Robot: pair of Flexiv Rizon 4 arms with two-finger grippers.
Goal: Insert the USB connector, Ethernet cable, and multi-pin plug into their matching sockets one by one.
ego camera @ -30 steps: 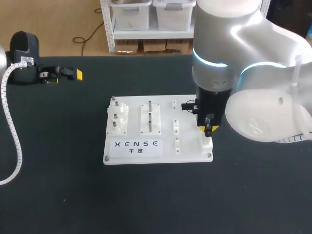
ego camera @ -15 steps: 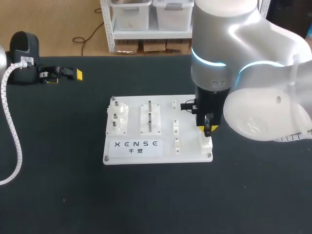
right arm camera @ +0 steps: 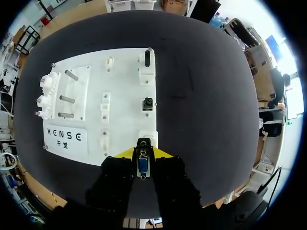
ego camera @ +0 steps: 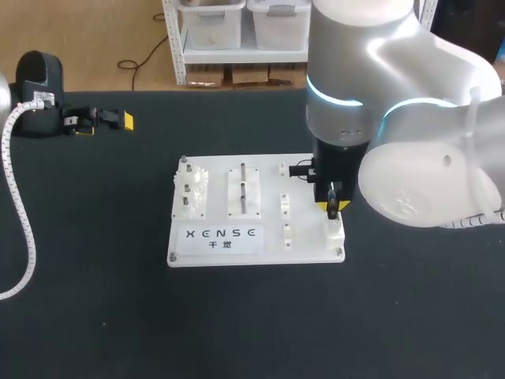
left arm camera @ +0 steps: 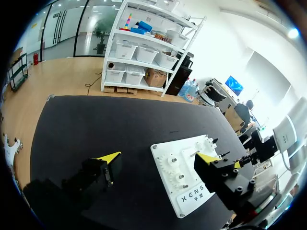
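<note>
You have a black table (ego camera: pixel 95 300) filling most of the head view. Your right arm (ego camera: pixel 394 103) comes in from the right and stands over the right side of a white board (ego camera: pixel 256 253) lying flat near the middle of the table.

On the board's left side stand white gears on pegs (ego camera: pixel 189 193). Beside them is a raised block with three upright pins (ego camera: pixel 243 191), and a printed label (ego camera: pixel 223 237) lies along the near edge. A row of small white fixtures (ego camera: pixel 284 207) runs right of the pin block. In the right wrist view, three sockets line the board's right edge: a far one with a black plug standing in it, a middle one with a black plug seated in it, and a near white block (right arm camera: pixel 146 136).

Your left arm (ego camera: pixel 39 87) sits at the far left of the table, well apart from the board. The left jaws are spread wide, with only table and board seen through the gap.

The right jaws are narrow and clamped on the multi-pin plug (right arm camera: pixel 142 164), which points down at the near white block. You cannot tell from these views whether it touches that socket.
</note>
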